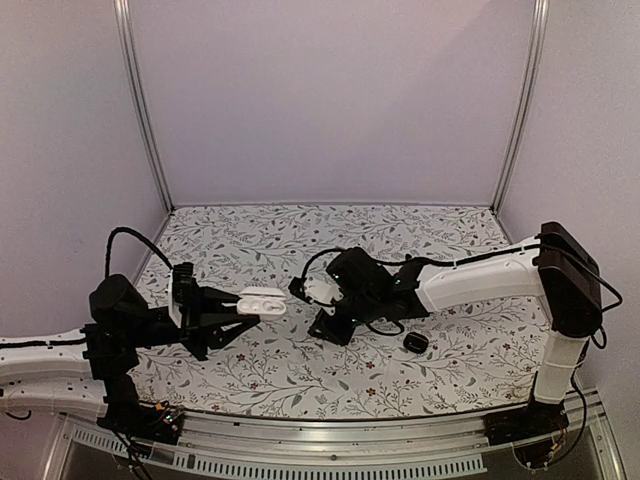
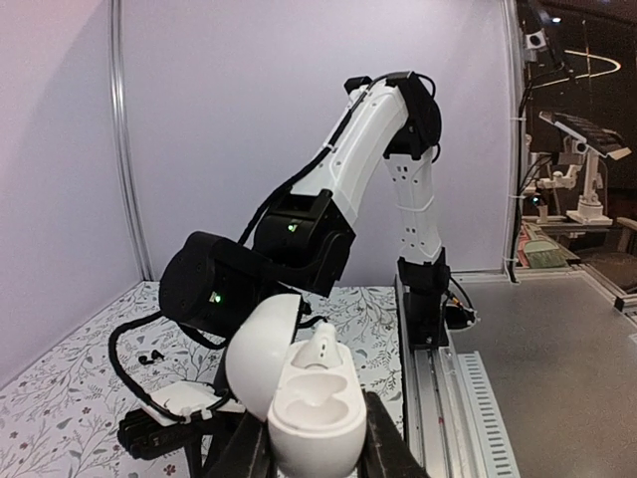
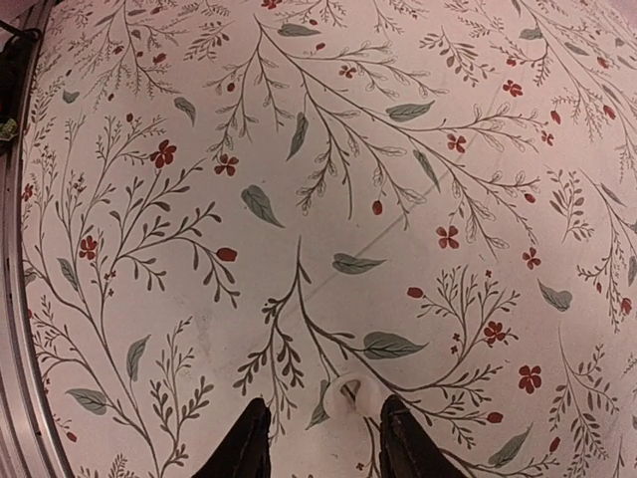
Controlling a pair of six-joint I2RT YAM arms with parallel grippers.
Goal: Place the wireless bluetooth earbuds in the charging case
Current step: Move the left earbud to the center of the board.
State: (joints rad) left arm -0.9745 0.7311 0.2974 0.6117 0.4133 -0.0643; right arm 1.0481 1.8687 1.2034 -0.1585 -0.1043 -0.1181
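Flowery white cloth covers the table. Above it, the left gripper is clamped tight on the open white pebble-shaped plastic charging case, lid flipped back. One small white earbud sits in the far hole and the near hole is empty. From above, the case's long way points at the right gripper, which is just beside it. Its fingers stand a bit apart with a tiny white piece between them, likely the other earbud. They do not pinch it. Two tiny dark earbud bits lie on the cloth, well apart from the case
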